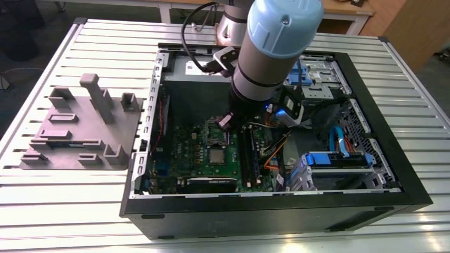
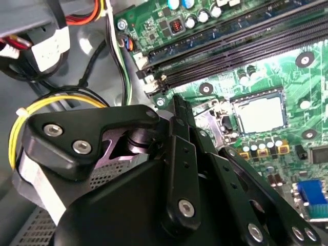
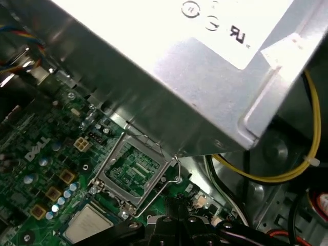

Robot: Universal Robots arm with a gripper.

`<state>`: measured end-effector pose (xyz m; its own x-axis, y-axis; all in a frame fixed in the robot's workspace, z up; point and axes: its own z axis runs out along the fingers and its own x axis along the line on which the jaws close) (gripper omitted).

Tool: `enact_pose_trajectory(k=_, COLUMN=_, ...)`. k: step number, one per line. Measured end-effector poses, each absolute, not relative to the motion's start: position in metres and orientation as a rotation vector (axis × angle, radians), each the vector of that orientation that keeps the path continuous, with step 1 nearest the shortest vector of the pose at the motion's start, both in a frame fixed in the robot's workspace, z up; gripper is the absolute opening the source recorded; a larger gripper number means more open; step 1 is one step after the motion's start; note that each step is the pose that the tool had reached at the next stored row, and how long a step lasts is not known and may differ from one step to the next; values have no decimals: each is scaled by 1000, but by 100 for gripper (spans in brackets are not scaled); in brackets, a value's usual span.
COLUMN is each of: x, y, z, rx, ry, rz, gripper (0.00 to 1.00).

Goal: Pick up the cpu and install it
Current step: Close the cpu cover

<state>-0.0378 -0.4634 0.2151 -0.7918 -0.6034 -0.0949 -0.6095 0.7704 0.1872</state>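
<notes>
Black pincer (image 1: pixel 226 123) hangs inside the open case (image 1: pixel 281 217), low over the green board (image 1: pixel 188 153); clenched, on nothing. In both wrist views its tip (image 2: pixel 177 104) (image 3: pixel 174 205) is near the raised load plate (image 3: pixel 134 171). The cpu (image 2: pixel 261 114) lies flat in its socket just beyond the plate, silvery top up, apart from the pincer. Black slots (image 2: pixel 246 46) run beside the socket. A silver box (image 3: pixel 179 77) is near. The case stands on a slatted metal surface (image 1: pixel 70 211), with a grey fixture (image 1: pixel 77 132) at the exterior view's left.
</notes>
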Motion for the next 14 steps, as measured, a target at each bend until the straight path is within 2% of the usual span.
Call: enact_pose_trajectory(k=14, x=-34, y=-449, z=213, rx=-1144, ry=2883, rz=328, gripper=10)
